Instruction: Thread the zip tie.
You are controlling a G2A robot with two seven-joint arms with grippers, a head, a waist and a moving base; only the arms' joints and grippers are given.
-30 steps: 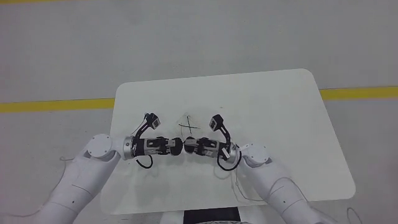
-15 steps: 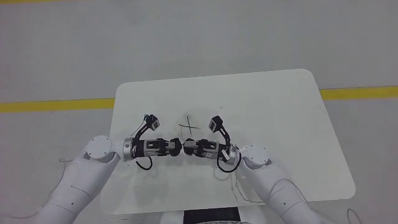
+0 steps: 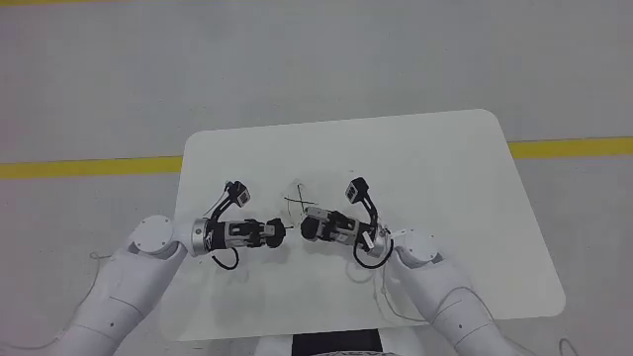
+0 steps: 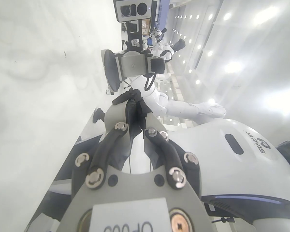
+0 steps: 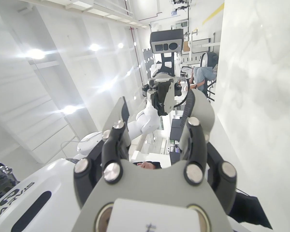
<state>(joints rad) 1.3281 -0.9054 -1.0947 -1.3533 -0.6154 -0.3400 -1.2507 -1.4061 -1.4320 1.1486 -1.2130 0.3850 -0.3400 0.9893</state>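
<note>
- We see the zip tie as a thin dark strand sticking out of the left gripper's tip, into the gap between the two grippers.
- The left gripper is pinched closed on the tie.
- The right gripper is spread wide and holds nothing. It faces the left one tip to tip, close by.

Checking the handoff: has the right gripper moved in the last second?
Yes: the right gripper has drawn back toward the table's right edge.
</note>
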